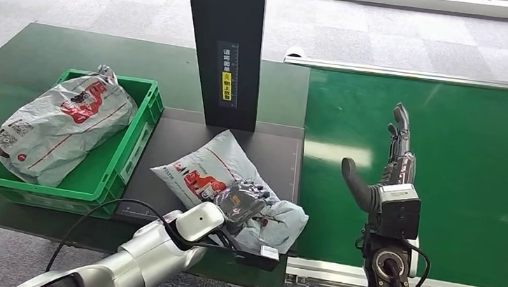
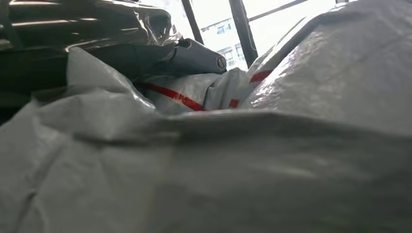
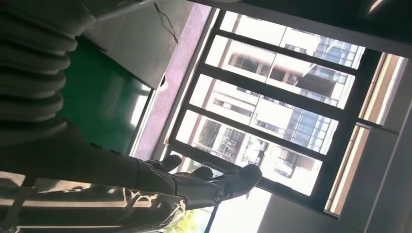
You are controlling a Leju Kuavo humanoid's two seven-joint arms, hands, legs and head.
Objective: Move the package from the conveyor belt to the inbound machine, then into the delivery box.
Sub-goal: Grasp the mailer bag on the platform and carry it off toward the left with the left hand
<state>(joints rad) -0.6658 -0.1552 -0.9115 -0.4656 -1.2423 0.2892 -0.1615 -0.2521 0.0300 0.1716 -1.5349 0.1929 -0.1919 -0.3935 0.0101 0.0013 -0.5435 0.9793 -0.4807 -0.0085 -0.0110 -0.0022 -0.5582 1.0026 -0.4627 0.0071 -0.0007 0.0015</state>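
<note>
On the scan plate, head view: we see our left hand (image 1: 242, 202) lying on the package (image 1: 223, 183), fingers curled down over the bag's near half; looks like a grip on loose film, but we can't tell how much it has.
Package spot: flat on the dark machine plate (image 1: 181, 143), under the black scanner post (image 1: 224, 42), between the green box (image 1: 131, 153) and the belt (image 1: 447, 155). Off the belt already, not yet in the box.
Box: holds another bag (image 1: 63, 125), which fills most of it and sits above the rim.
Right hand (image 1: 386, 167): raised over the belt, fingers straight up, thumb out to the side, holding nothing.
Left wrist view: grey wrinkled package (image 2: 204, 170) right up against the cam, red stripe past it, fingers over the film at upper left. Can't judge grip depth.
Right wrist view: right hand (image 3: 204, 182) w/ dark fingers stretched toward windows, nothing in it.
Risk 1: we think slick film may slide out on the lift, since fingers hold skin, not contents.
Risk 2: bag sags, may snag the box wall on the way over.
Risk 3: little room in the box; pkg could perch on the other bag and slip off.
Risk 4: our arm swings near the post; could clip it.
</note>
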